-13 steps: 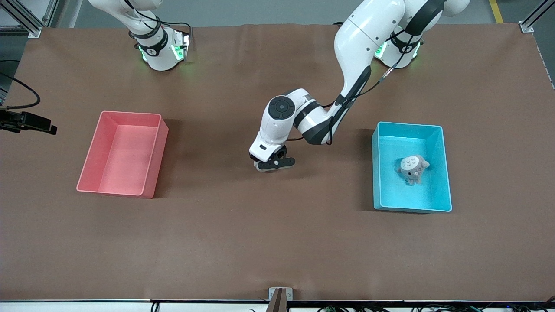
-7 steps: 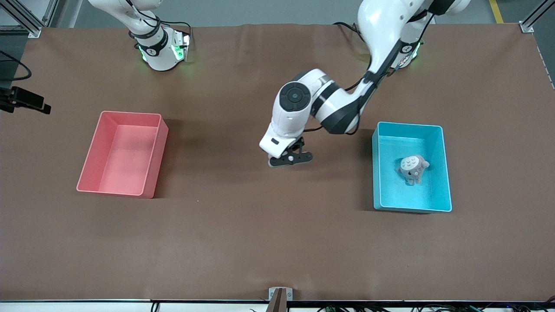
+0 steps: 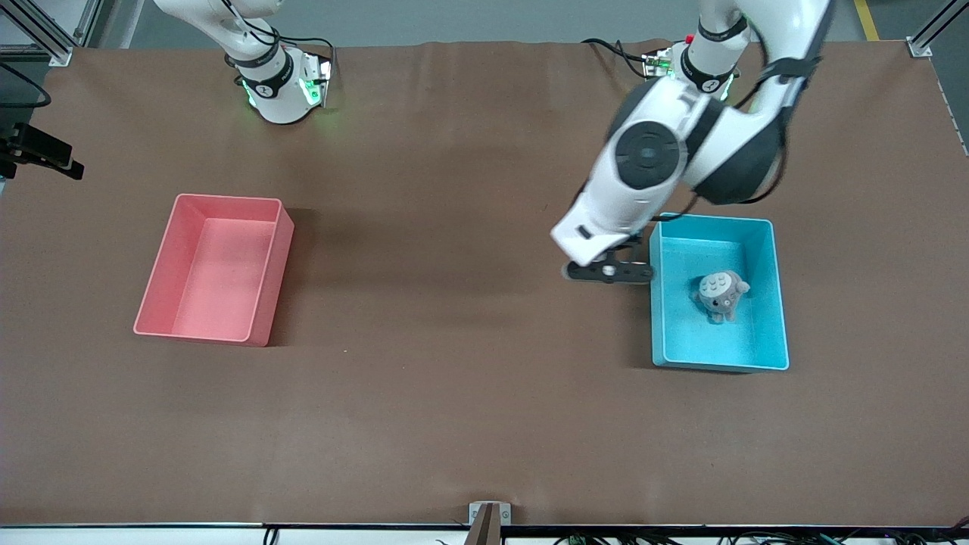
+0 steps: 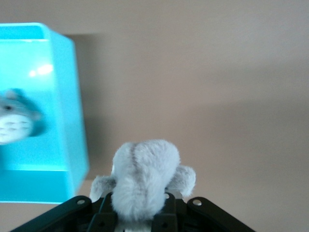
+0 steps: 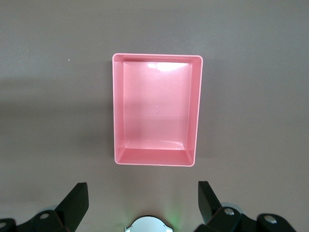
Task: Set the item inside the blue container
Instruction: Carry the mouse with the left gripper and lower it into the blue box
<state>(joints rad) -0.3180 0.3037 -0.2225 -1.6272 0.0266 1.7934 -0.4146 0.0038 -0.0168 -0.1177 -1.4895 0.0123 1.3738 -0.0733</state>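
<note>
Front view, right of centre: left gripper (image 3: 610, 272) hangs just beside the blue container (image 3: 780, 303), clamping a grey plush (image 4: 145, 179), probably to drop it beside another plush (image 3: 721, 295). Right gripper (image 5: 142, 200) waits spread above the pink bin (image 5: 157, 108).

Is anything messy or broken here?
Nothing stands out. One grey plush toy sits in the blue container, and the left pincer holds another grey plush beside it.

Blue container (image 3: 780, 303): glossy smooth plastic. Pink bin (image 3: 269, 288): same plastic, glossy. Both toys fuzzy grey plush (image 4: 142, 176) (image 3: 721, 294). Bench (image 3: 454, 409): matt brown cloth-like cover, faint creases.
</note>
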